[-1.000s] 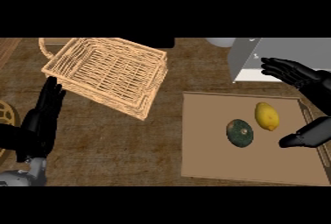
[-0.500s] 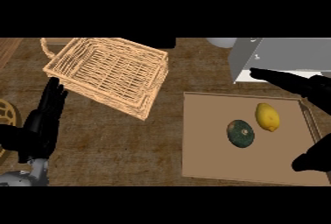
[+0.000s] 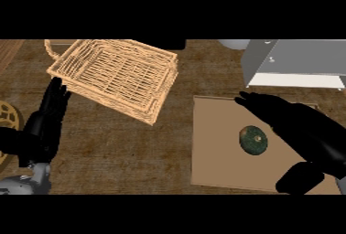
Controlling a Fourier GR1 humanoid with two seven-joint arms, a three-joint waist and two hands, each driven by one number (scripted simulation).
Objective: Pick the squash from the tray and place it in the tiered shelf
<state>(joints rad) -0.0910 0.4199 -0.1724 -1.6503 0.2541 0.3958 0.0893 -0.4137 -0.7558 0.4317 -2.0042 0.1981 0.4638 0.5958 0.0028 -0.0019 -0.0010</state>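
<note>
Head view: the right hand (image 3: 310, 137) lies over the flat tan rectangular tray (image 3: 216, 160), with its fingers straight and extended up and to the left and its thumb set apart below them. The hand is wide open and has hold of nothing.

The dark green round squash (image 3: 253, 139) rests on the tray just below the right hand's fingers, above and left of the thumb. Whether the fingers touch it cannot be determined.

Change from half a second earlier:
- The right hand then reached only across the tray's far right corner. It now covers most of the tray's right half.
- The yellow fruit that then lay just right of the squash is now hidden under the hand.
- The squash has not moved.

The grey metal tiered shelf (image 3: 283, 59) stands beyond the right hand's fingertips, off the tray. The woven wicker basket (image 3: 115, 73) sits well to the left of the right hand.

The left hand (image 3: 44, 123) rests at the view's left edge with its fingers straight and holding nothing, unchanged in position.
</note>
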